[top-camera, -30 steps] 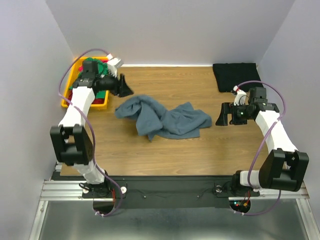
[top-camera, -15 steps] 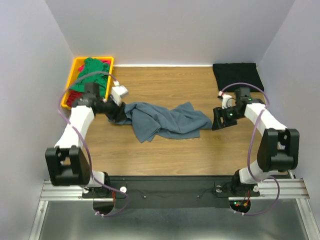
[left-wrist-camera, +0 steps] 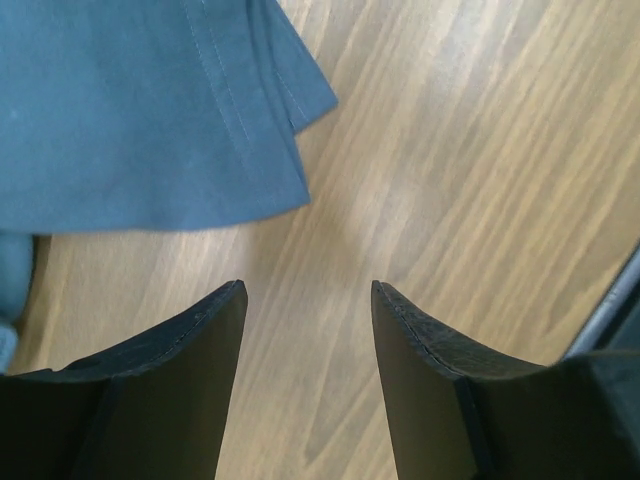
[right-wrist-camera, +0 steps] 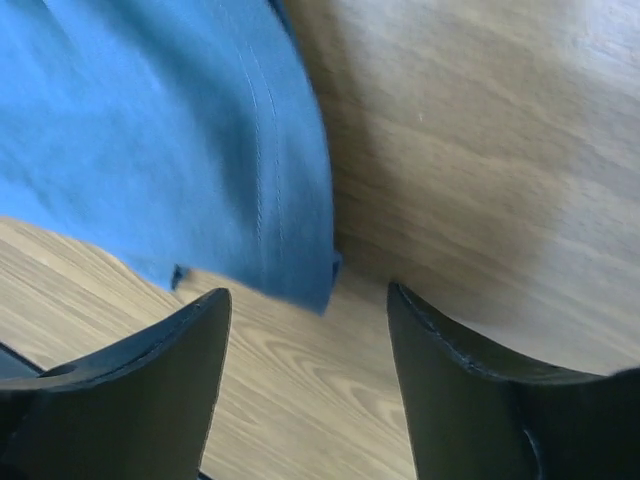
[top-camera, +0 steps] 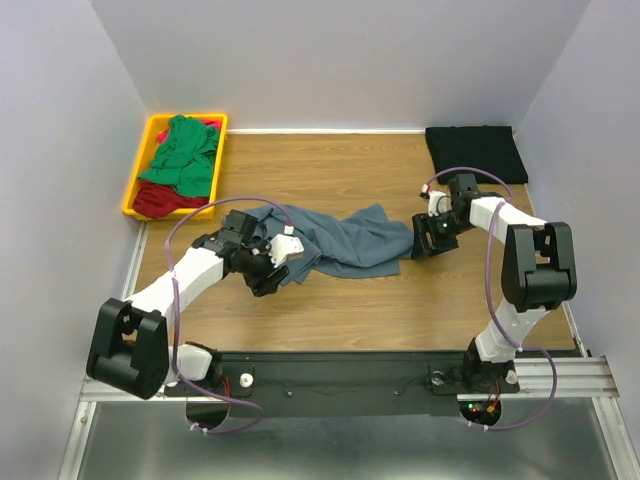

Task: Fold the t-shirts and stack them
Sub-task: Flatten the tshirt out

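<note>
The wooden counter [top-camera: 340, 300] carries all items.

The slate blue-grey t-shirt [top-camera: 345, 240] lies crumpled and unfolded between the two pincers. Its long axis runs left to right, from one pincer to the other.

The black t-shirt [top-camera: 472, 152] lies flat and folded, beyond the right pincer at the far right corner.

The yellow tray [top-camera: 186, 117] sits well beyond the left pincer at the far left. It holds the green t-shirt [top-camera: 185, 155] bunched over the red t-shirt [top-camera: 165, 200].

Left pincer [left-wrist-camera: 308, 290]: jaws apart, holding nothing, low over bare wood. A stitched hem of the blue-grey shirt lies just ahead and to its left, not touching.

Right pincer [right-wrist-camera: 308, 295]: jaws apart, not clamped. The shirt's right end lies ahead and to its left, and a hem corner reaches into the gap between the fingertips.
</note>
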Tool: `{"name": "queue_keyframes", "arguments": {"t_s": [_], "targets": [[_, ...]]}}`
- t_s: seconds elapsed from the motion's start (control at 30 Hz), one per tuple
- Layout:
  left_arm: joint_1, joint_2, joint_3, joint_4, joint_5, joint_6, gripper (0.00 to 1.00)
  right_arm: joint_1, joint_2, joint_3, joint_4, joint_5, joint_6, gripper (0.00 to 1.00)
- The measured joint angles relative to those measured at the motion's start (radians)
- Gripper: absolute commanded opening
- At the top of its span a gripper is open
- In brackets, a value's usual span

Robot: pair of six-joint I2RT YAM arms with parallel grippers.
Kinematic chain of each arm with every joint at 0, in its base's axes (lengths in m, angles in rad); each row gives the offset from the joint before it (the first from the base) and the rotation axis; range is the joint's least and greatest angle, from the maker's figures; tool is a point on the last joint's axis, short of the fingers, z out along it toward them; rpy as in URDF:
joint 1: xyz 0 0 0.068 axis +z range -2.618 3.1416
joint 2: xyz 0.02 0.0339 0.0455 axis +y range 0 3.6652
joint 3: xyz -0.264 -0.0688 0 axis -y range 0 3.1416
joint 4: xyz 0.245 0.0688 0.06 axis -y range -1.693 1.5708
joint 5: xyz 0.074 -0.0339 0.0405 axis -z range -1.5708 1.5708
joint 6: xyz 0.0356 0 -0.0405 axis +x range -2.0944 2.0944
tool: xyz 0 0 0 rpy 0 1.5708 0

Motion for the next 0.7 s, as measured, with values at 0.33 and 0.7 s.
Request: {"name": "queue_keyframes", "arguments": {"t_s": [0.33, 0.7], "targets": [[-0.094, 0.137, -0.001, 0.182, -0.113, -0.034, 0.61, 0.001, 0.053, 0.02, 0.019, -0.061, 0.04, 0.01], [-0.112, 0.24, 0.026, 0.258, -0.174, -0.069, 0.0, -0.004, -0.019, 0.022, 0.004, -0.061, 0.078, 0.01]]}}
